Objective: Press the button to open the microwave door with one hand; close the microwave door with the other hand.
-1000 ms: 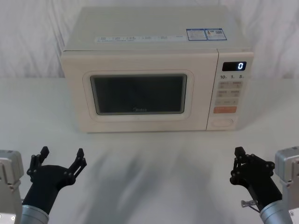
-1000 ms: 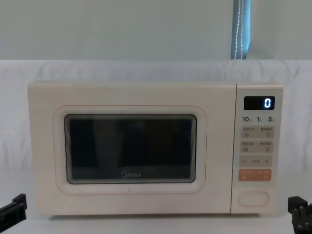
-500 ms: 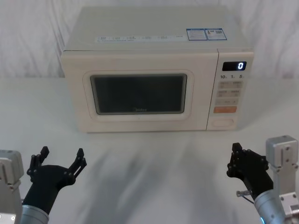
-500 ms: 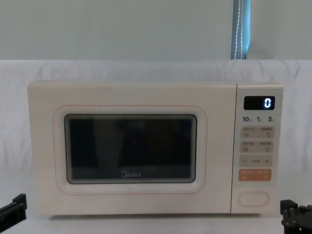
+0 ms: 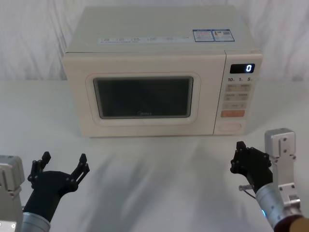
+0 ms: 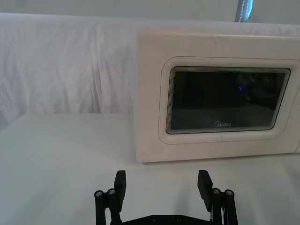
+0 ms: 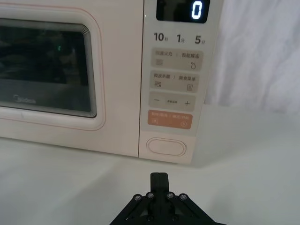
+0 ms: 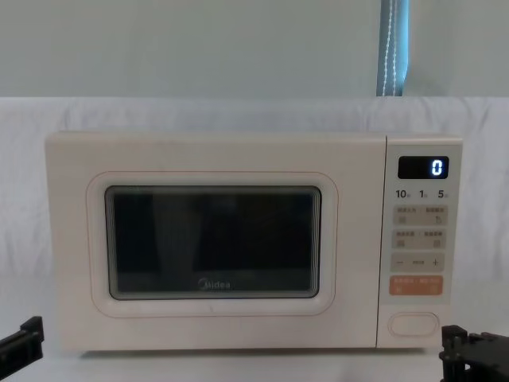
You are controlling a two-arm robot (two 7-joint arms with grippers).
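My right black two-finger gripper (image 7: pixel 159 176) clenched, seemingly near large cream pill-shaped button (image 7: pixel 166 146) | my left black gripper (image 6: pixel 162 183) released, idle | cream microwave door (image 8: pixel 213 243) closed

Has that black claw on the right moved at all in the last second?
Yes. The right gripper has crept forward and inward, toward the microwave's button, its fingers closed. The microwave door is shut.

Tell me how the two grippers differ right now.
The left gripper has its fingers spread wide apart; the right gripper has its fingers pressed together. The left gripper sits low before the microwave door; the right gripper is farther forward, in front of the button. Both are black and touch nothing.
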